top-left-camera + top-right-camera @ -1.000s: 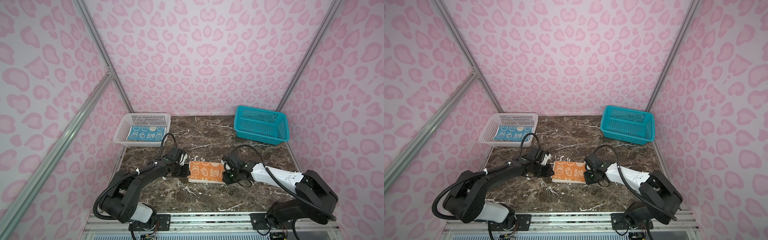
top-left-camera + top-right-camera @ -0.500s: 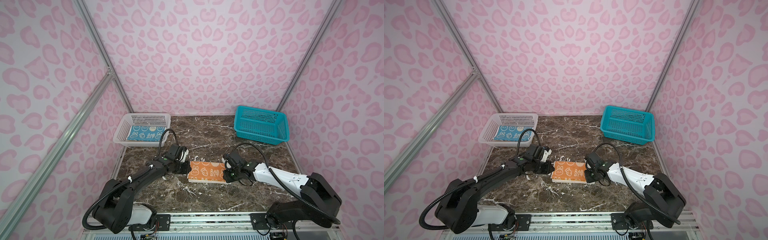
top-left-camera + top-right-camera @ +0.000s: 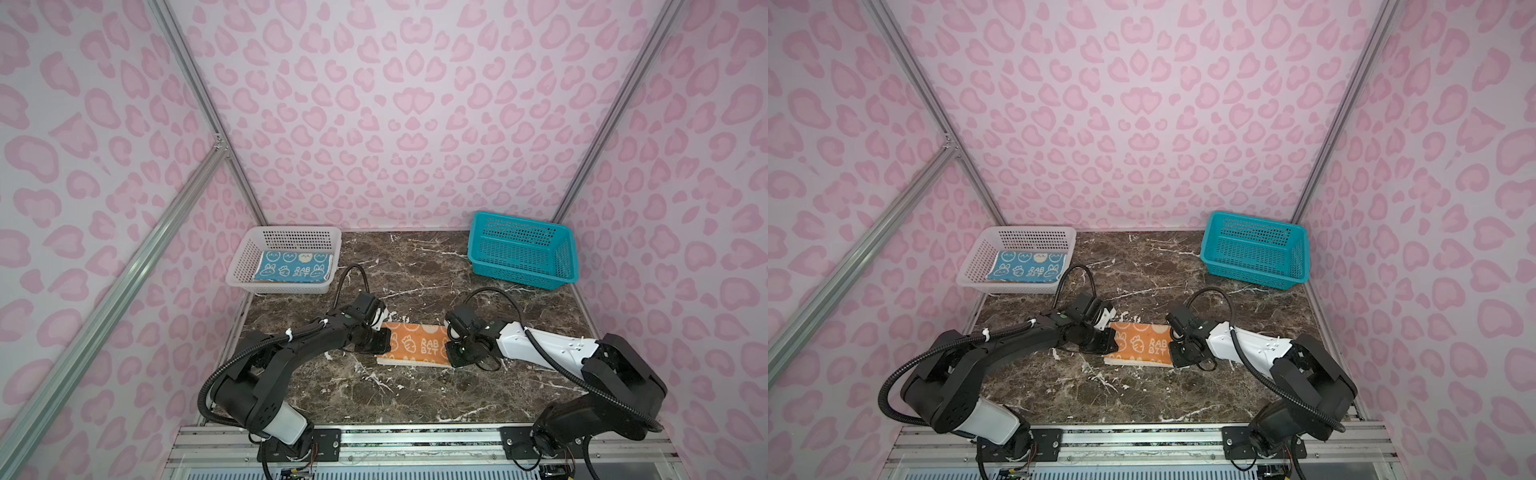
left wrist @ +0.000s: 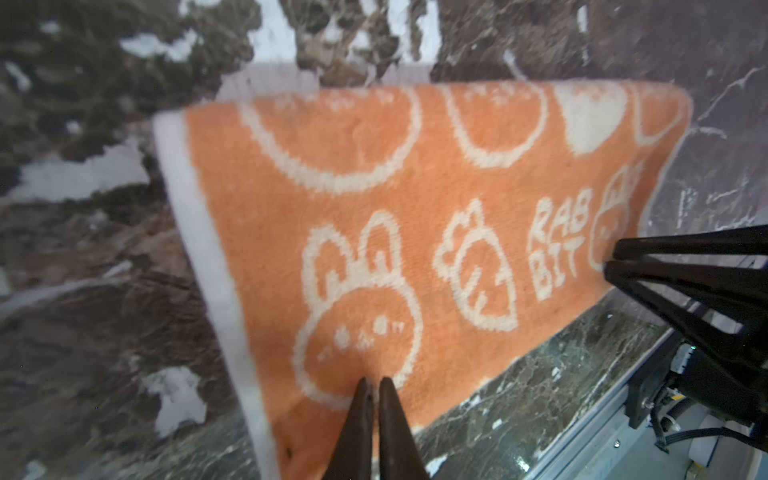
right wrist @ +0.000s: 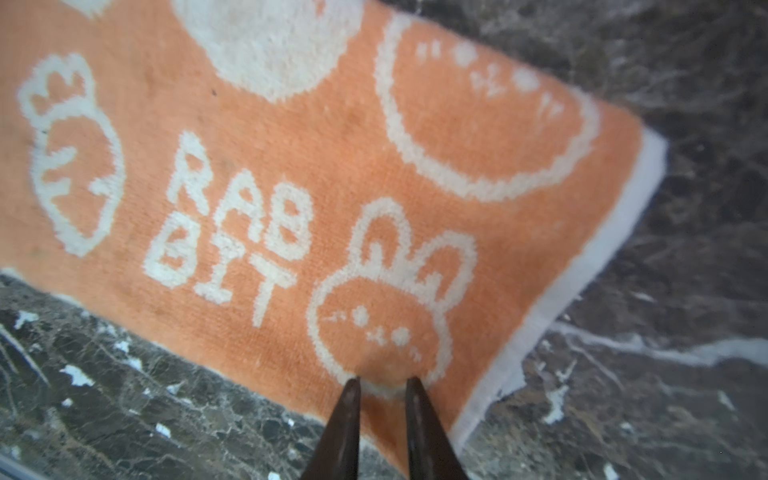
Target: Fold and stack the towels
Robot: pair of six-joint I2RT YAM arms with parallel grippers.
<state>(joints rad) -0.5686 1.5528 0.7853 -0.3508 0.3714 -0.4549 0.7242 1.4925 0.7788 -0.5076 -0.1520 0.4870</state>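
Note:
An orange towel [image 3: 417,347] with white rabbits and "RABBIT" lettering lies folded into a long strip on the marble table, seen in both top views [image 3: 1142,345]. My left gripper [image 3: 385,338] is at its left end, shut on a pinch of the cloth [image 4: 415,208] near the white border, as the left wrist view [image 4: 373,384] shows. At the right end, my right gripper [image 3: 450,347] is part open around a small hump of the same towel [image 5: 291,145] between its fingertips [image 5: 382,382]. A folded blue towel [image 3: 297,270] lies in the white basket [image 3: 245,266].
A teal basket [image 3: 521,249] stands at the back right with nothing showing inside. The white basket sits at the back left against the wall. Bare marble table [image 3: 415,395] stretches between the towel and the front rail [image 3: 415,440].
The left gripper has shut on the left end of the orange towel. The right gripper stays part open at the right end. The towel has hardly shifted.

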